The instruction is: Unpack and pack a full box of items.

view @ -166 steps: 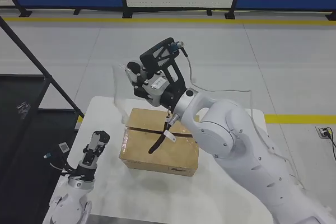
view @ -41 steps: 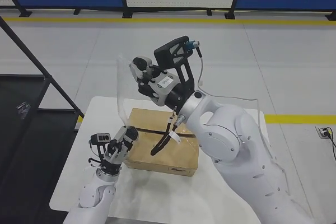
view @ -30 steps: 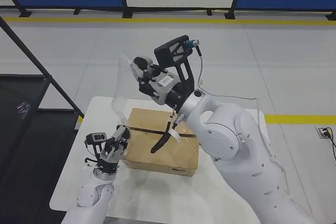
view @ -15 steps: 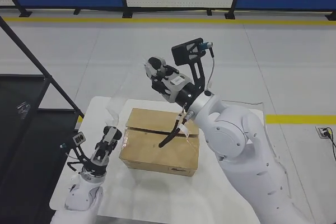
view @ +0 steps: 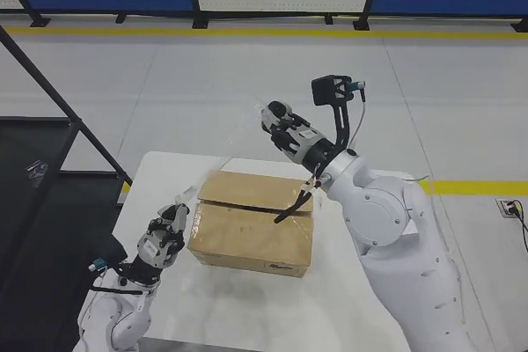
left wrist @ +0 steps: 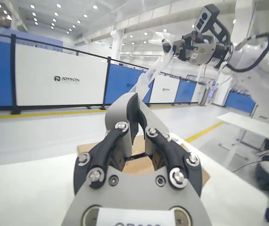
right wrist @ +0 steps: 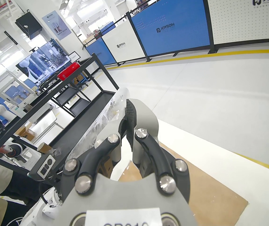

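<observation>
A brown cardboard box [view: 251, 224] lies on the white table [view: 352, 299], its top flaps closed with a dark seam across. A strip of clear plastic [view: 222, 161] runs taut from the box's left side up over its far edge. My right gripper [view: 277, 119] is high above the box's far edge, shut on the strip's upper end [right wrist: 115, 109]. My left gripper [view: 178, 214] is beside the box's left end, shut on the lower end [left wrist: 146, 81]. The left wrist view has the right gripper [left wrist: 170, 46] holding the strip overhead.
A black metal rack [view: 35, 176] stands close to the table's left side, with a paper cup [right wrist: 43, 147] and small parts on its shelf. The floor around has a yellow line [view: 484, 187]. Bare table surface lies in front and right of the box.
The right gripper has swung to the right with the plastic's upper end. The left arm came up beside the box and now grips the lower end, so the strip is pulled straight.
</observation>
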`<state>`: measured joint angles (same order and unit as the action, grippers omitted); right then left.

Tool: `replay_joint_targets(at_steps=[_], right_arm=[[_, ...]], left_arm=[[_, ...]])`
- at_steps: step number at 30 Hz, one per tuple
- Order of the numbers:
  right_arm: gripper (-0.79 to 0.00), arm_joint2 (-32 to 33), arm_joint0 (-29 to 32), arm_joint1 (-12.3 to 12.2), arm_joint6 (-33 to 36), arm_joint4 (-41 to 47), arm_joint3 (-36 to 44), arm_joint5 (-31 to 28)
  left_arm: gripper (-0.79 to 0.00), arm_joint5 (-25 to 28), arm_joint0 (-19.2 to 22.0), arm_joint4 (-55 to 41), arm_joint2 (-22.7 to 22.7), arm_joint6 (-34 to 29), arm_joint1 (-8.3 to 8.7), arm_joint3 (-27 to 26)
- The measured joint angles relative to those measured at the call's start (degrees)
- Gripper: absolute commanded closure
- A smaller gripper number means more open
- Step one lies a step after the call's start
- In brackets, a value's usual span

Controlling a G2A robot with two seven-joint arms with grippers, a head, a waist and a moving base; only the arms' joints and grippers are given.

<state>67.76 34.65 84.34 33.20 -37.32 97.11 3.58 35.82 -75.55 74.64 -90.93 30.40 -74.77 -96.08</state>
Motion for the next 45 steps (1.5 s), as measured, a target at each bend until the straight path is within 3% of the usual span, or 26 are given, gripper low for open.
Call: replay_joint_targets(at_steps=[8, 23, 33, 45], right_arm=[[0.000, 0.73, 0.44, -0.09, 1.49, 2.38, -1.44, 1.66], [0.000, 0.68, 1.49, -0.13, 1.91, 2.92, -1.85, 3.03], [0.000, 0.45, 0.12, -0.27, 14.68, 5.18, -2.45, 17.31], [0.000, 2.88, -0.14, -1.63, 30.10, 9.49, -1.13, 19.95]], left_arm=[[0.000, -5.41, -0.66, 11.86, -1.76, 6.77, 0.81, 1.77], [0.000, -6.27, -0.74, 12.46, -1.94, 6.71, 0.86, 1.61], [0.000, -11.19, -0.46, 27.52, -4.07, 9.18, 2.47, 1.55], [0.000, -15.80, -0.28, 42.17, -5.61, 12.49, 4.43, 2.44]])
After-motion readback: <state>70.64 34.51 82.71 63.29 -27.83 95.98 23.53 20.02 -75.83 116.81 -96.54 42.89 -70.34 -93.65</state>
